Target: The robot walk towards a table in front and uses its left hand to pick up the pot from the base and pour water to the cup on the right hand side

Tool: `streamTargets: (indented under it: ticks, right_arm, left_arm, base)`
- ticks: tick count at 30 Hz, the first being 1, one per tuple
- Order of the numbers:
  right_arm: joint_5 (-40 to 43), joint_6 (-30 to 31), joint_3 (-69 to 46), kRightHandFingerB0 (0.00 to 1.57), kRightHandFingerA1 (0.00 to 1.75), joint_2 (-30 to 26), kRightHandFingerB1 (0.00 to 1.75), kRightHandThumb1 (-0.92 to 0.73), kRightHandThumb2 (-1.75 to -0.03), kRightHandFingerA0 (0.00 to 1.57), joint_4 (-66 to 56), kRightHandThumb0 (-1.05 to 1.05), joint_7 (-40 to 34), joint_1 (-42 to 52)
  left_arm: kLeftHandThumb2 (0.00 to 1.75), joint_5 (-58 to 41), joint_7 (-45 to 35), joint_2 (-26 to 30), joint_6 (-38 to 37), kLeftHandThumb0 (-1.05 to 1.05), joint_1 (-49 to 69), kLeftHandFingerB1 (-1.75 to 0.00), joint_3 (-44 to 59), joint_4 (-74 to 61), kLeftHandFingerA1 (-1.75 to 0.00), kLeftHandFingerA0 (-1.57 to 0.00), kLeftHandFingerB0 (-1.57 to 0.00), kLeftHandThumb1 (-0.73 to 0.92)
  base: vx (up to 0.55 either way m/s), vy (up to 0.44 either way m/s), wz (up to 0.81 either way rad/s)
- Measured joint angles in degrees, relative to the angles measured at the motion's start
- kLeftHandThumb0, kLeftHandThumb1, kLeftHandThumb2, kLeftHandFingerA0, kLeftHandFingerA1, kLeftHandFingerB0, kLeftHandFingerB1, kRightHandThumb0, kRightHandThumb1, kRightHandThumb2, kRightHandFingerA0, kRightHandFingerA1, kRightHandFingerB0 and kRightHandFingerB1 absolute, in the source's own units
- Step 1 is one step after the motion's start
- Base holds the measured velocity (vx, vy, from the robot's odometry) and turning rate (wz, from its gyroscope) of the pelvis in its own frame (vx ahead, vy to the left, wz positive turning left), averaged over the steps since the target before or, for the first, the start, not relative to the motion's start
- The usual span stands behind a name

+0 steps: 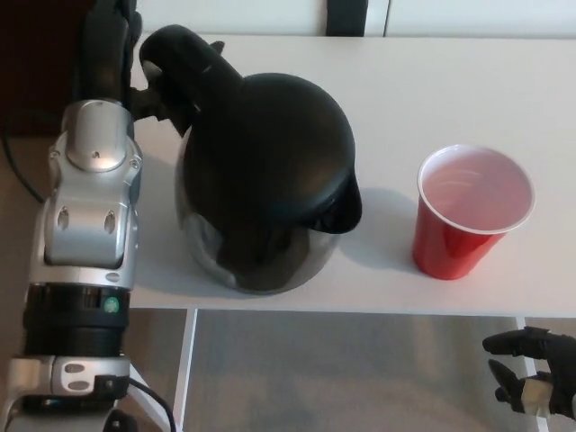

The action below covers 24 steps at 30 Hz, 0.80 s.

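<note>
The black pot (265, 180) fills the middle of the table, its spout turned toward the cup and its base hidden from me. My left hand (108, 54) reaches in at the top left and is shut on the pot's handle (171, 54). The silver left forearm (90, 207) runs up the left side. A red cup (472, 211) stands upright to the right of the pot, a short gap from the spout, with a pale inside. Low at the bottom right, off the table, my right hand (531, 369) is open and holds nothing.
The white table (432, 81) stretches behind and right of the pot. Its front edge (360, 312) runs across the lower part of the view, with grey floor (342, 378) and a white table leg (186, 369) below. A dark object (346, 16) stands past the far edge.
</note>
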Motion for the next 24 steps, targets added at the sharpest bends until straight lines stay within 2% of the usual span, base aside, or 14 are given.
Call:
streamTargets:
  ticks: [1,4,5,6,11,13,17,19,20,21,24]
  right_arm:
    - [0.0,0.0,0.0,0.46,0.84,0.0,0.67,-0.63,-0.78,0.58,0.0,-0.43,0.0,-0.1]
    - [-0.1,0.2,0.0,0.46,0.87,0.0,0.67,-0.62,-0.77,0.57,0.0,-0.44,0.0,-0.3]
    - [-0.1,0.3,0.0,0.46,0.86,0.0,0.7,-0.62,-0.78,0.55,0.0,-0.45,0.0,-0.4]
    - [-0.1,0.4,0.0,0.47,0.84,0.0,0.71,-0.63,-0.78,0.56,0.0,-0.46,0.0,-0.5]
    - [-0.1,0.5,0.0,0.45,0.87,0.0,0.7,-0.63,-0.77,0.54,0.0,-0.47,-0.1,-0.6]
    - [-0.1,0.5,0.0,0.46,0.91,0.0,0.71,-0.63,-0.77,0.59,0.0,-0.45,-0.1,-0.6]
    - [-0.1,0.8,0.0,0.45,0.86,0.0,0.69,-0.63,-0.77,0.55,-0.3,-0.44,-0.1,-1.0]
    - [-0.1,1.0,0.0,0.46,0.86,0.0,0.69,-0.62,-0.77,0.57,-0.5,-0.43,-0.1,-1.4]
    - [-0.1,1.0,0.0,0.46,0.86,0.0,0.69,-0.63,-0.78,0.59,-0.6,-0.43,-0.1,-1.5]
    - [-0.2,1.1,0.0,0.46,0.93,0.0,0.69,-0.64,-0.76,0.63,-0.8,-0.44,-0.1,-1.6]
    - [-0.2,1.1,0.1,0.47,0.95,0.0,0.71,-0.64,-0.77,0.62,-1.2,-0.44,-0.1,-1.6]
  left_arm:
    - [0.54,-0.1,0.0,0.3,0.0,-0.58,0.0,-0.1,-0.2,0.1,-0.1,0.0,0.0,0.48]
    - [0.56,-0.4,0.0,0.8,0.0,-0.57,0.0,-0.08,-0.7,0.5,-0.11,0.0,0.0,0.46]
    - [0.67,-0.5,0.0,1.1,0.0,-0.61,0.0,-0.08,-0.8,0.6,-0.08,0.0,0.0,0.38]
    - [0.77,-0.6,-0.1,1.3,0.0,-0.63,0.0,-0.11,-0.9,0.7,-0.09,0.0,0.0,0.4]
    - [0.78,-0.8,-0.3,2.4,0.0,-0.63,0.0,-0.15,-1.9,0.7,-0.13,0.0,0.0,0.4]
    - [0.77,-0.8,-0.3,2.6,0.0,-0.61,0.0,-0.15,-2.3,0.6,-0.16,0.0,0.0,0.39]
    - [0.74,-0.8,-0.3,3.0,-0.1,-0.55,-0.2,-0.16,-3.4,1.3,-0.17,0.0,0.0,0.36]
    - [0.73,-0.9,-0.3,3.1,-0.3,-0.55,-0.5,-0.15,-3.8,2.4,-0.24,-0.04,-0.03,0.36]
    - [0.72,-0.9,-0.3,3.1,-0.4,-0.55,-0.7,-0.17,-4.0,3.1,-0.39,-0.04,-0.03,0.36]
    - [0.71,-0.9,-0.3,3.1,-0.5,-0.59,-1.3,-0.21,-4.3,4.3,-0.41,-0.13,-0.05,0.39]
    - [0.69,-0.7,-0.2,3.2,-0.7,-0.6,-3.8,-0.22,-5.6,8.2,-0.39,-0.12,-0.06,0.39]
  base:
    - [0.0,0.0,0.0]
    - [0.0,0.0,0.0]
    - [0.0,0.0,0.0]
    - [0.0,0.0,0.0]
    - [0.0,0.0,0.0]
    - [0.0,0.0,0.0]
    - [0.0,0.0,0.0]
    - [0.0,0.0,0.0]
    - [0.0,0.0,0.0]
    - [0.0,0.0,0.0]
    - [0.0,0.0,0.0]
